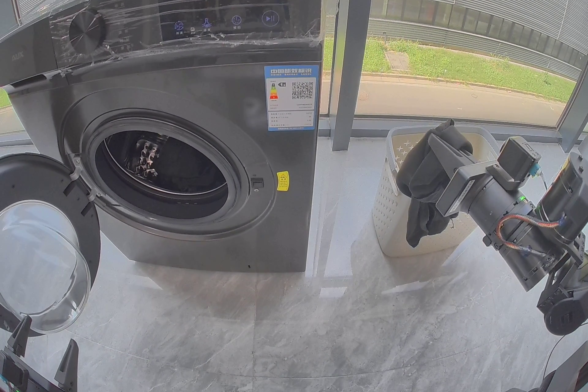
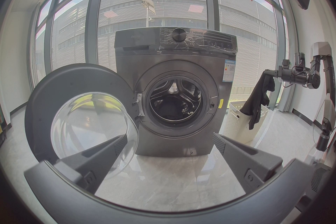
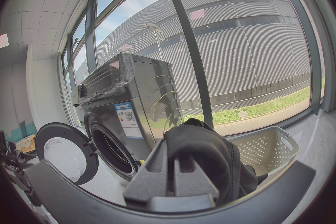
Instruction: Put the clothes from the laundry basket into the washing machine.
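The right gripper [image 1: 438, 147] is clamped on a bunch of a dark garment [image 1: 422, 185], pinching it near its top fold, to the right of the washing machine [image 1: 202, 81] and about level with the machine's opening. The cloth drapes over the fingers and hangs down in a loose tail, its lower end trailing across the near rim and outer wall of the white laundry basket [image 1: 392, 209], which stands on the floor just right of the machine. The garment looks light, soft and limp, so it should take any shape and swing as it travels; a pinch on a gathered fold like this one suits it, though the dangling end could catch on the basket rim or the machine's door seal. The round drum opening [image 1: 162, 166] faces forward with its door [image 1: 37, 240] swung wide to the machine's left, and something dark seems to lie in the drum, though it is too dim to be sure. The left gripper [image 1: 44, 347] sits low in front of that door, fingers spread and holding nothing.
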